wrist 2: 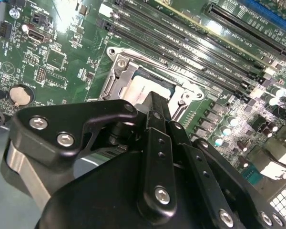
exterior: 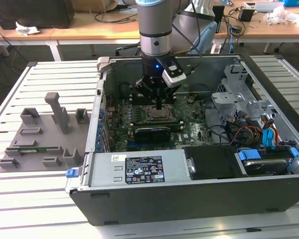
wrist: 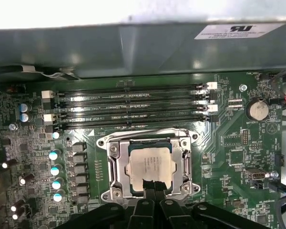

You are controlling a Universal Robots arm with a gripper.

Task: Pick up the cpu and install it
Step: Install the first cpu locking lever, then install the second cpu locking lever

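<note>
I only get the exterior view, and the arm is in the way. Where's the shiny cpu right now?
Observer: In the first wrist view the cpu lies flat inside the metal socket frame on the motherboard.
Operator: Is the gripper holding it?
Observer: The gripper has its fingertips together, over one edge of the cpu, not around it.
Operator: What else is close by?
Observer: A round silver coin battery sits on the board, off to one side of the socket frame.
</note>
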